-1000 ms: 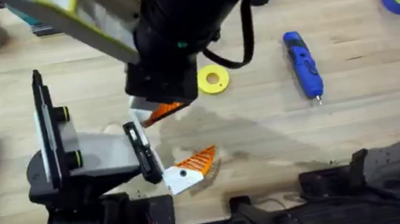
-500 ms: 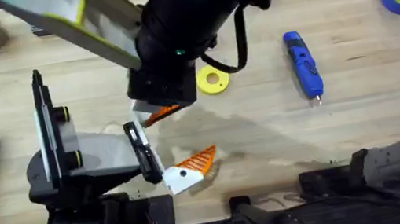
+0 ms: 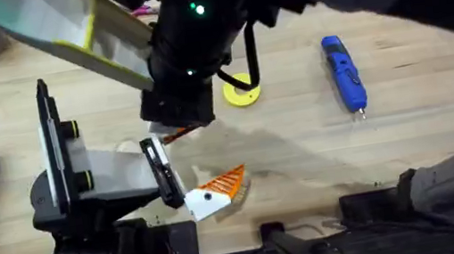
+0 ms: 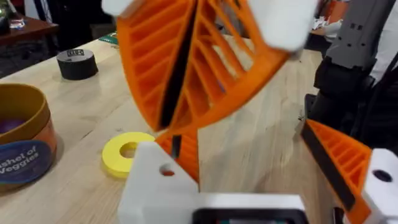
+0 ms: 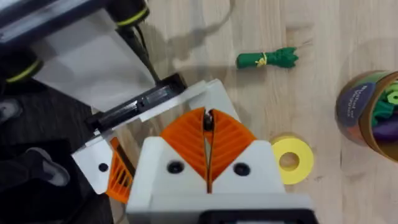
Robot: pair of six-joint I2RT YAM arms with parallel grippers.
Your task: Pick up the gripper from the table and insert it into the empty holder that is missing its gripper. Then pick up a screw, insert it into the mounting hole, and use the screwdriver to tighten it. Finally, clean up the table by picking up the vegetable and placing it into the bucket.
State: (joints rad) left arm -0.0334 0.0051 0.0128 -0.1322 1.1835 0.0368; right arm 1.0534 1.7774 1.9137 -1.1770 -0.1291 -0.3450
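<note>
Right gripper (image 5: pixel 207 140) clamped on thin dark piece, hovering over holder (image 5: pixel 109 165), apparently lining up insertion. Left gripper (image 3: pixel 210 194) parted, steadying holder. Vegetable (image 5: pixel 268 59) untouched.

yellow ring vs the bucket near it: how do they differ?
The ring lies flat on the table; the bucket stands upright and is clearly taller. The ring is plain yellow with a hole in the middle; the bucket has a dark blue printed band. The bucket holds green and purple toy pieces; the ring holds nothing. Both are round, and they sit apart on the wood.
</note>
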